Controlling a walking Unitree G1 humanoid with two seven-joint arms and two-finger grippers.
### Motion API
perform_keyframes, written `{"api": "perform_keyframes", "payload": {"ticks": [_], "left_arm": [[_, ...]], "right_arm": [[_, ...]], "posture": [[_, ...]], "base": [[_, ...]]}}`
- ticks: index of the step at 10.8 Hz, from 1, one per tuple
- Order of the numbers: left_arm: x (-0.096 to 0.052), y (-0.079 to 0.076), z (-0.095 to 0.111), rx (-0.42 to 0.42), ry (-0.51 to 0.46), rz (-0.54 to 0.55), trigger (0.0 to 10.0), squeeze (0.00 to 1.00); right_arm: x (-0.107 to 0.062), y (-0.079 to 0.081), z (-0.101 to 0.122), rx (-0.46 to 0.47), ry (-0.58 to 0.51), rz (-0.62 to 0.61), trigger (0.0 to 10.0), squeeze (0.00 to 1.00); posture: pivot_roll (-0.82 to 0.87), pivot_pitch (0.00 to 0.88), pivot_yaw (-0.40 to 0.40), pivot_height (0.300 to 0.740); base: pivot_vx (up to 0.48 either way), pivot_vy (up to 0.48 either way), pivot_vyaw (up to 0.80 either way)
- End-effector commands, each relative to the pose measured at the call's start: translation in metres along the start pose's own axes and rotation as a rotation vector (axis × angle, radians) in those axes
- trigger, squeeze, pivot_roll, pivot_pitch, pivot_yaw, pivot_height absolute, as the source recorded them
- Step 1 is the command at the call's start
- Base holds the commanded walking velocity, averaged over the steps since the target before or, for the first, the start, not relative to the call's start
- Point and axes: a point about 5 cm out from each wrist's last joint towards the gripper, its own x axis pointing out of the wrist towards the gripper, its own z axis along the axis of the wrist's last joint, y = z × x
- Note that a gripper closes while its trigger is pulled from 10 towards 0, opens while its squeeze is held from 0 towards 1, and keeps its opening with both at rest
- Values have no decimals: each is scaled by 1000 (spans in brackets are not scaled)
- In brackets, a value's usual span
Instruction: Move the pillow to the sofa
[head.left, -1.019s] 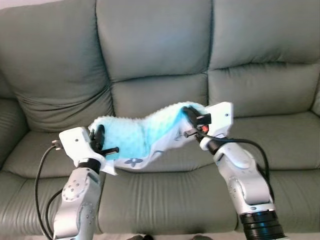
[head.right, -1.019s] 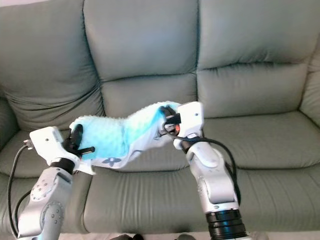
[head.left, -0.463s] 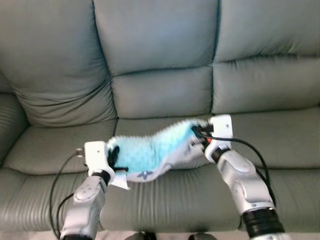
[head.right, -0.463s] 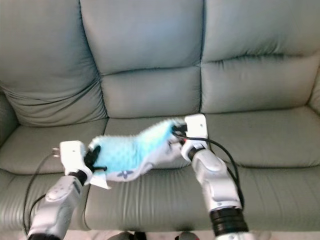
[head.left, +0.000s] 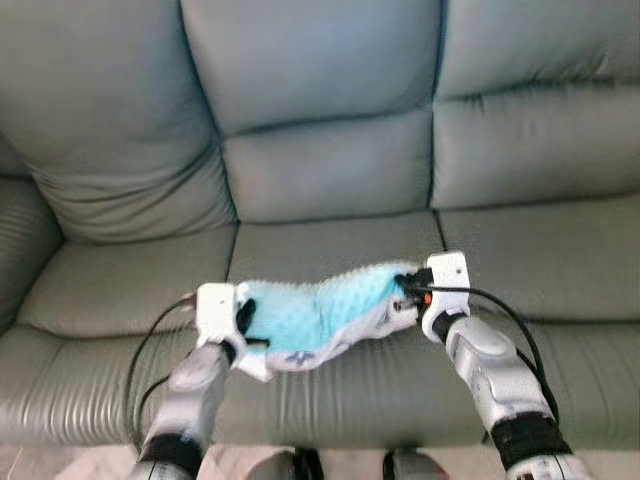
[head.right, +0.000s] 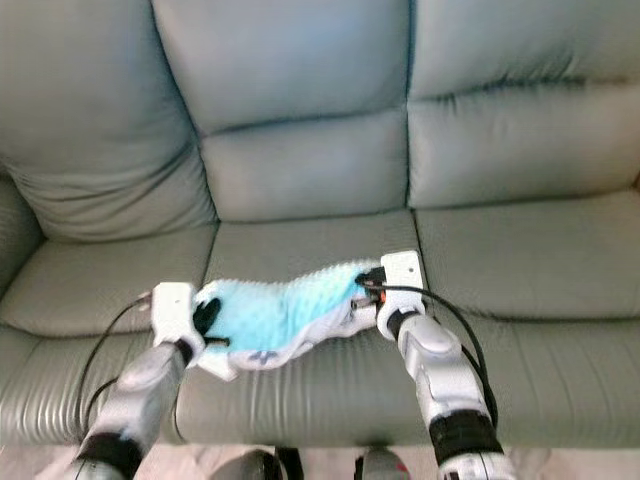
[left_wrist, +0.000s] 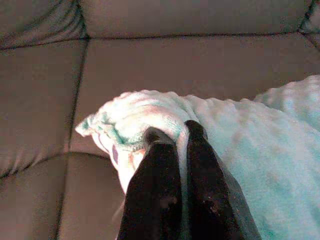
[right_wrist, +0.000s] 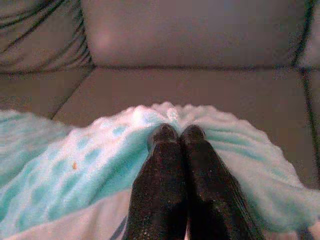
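A soft turquoise pillow (head.left: 315, 312) with a white patterned underside hangs stretched between my two grippers, low over the front of the middle seat cushion of the grey-green sofa (head.left: 330, 170). My left gripper (head.left: 246, 322) is shut on the pillow's left corner (left_wrist: 130, 120), and its fingers (left_wrist: 155, 150) pinch the fabric. On the pillow's right corner (right_wrist: 170, 120) my right gripper (head.left: 404, 289) is shut, with its fingers (right_wrist: 162, 145) pressed together on the bumpy cloth. The pillow sags in the middle and is not yet touching the seat.
The sofa has three seat cushions and three back cushions. Its left armrest (head.left: 15, 250) bulges at the left edge. The middle seat (head.left: 330, 245) lies bare behind the pillow. A strip of pale floor (head.left: 60, 465) runs below the sofa's front.
The camera has tilted down and closer to the sofa. Both grippers have lowered the pillow from chest height toward the front of the middle seat, still holding its two corners.
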Motion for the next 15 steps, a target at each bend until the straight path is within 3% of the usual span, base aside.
{"api": "perform_keyframes", "payload": {"ticks": [1,3,5,6,7,8,9,13,15], "left_arm": [[-1,9,-1,9,-5,42,10000,0],[9,11,11,23,-28,69,10000,0],[13,13,17,37,-43,76,10000,0],[11,14,10,70,-13,82,10000,0],[9,14,2,75,13,85,10000,243],[5,12,-9,73,44,76,10000,1000],[0,8,-23,72,81,63,10000,1000],[-3,6,-32,86,104,77,10000,1000],[-3,12,-26,86,70,91,10000,1000]], "right_arm": [[4,3,11,-23,-70,-7,10000,0],[5,8,16,-44,-133,-18,10000,0],[1,19,2,-54,-136,22,10000,0],[-3,32,-10,-65,-112,84,10000,0],[-4,36,-15,-52,-97,102,10000,0],[-6,40,-21,-38,-81,133,10000,0],[-11,45,-28,-25,-68,169,10000,1000],[-19,51,-30,-9,-65,228,10000,1000],[-28,57,-31,-13,-36,355,10000,1000]], "posture": [[-260,300,171,740],[-285,313,178,740],[-301,330,183,740],[-304,338,181,740],[-307,340,180,740],[-313,344,178,740],[-320,349,171,740],[-323,342,164,740],[-327,326,161,740]], "base": [[0,0,0],[0,0,0],[0,0,0],[0,0,0],[0,0,0],[0,0,0],[0,0,0],[0,0,0],[0,0,0]]}}
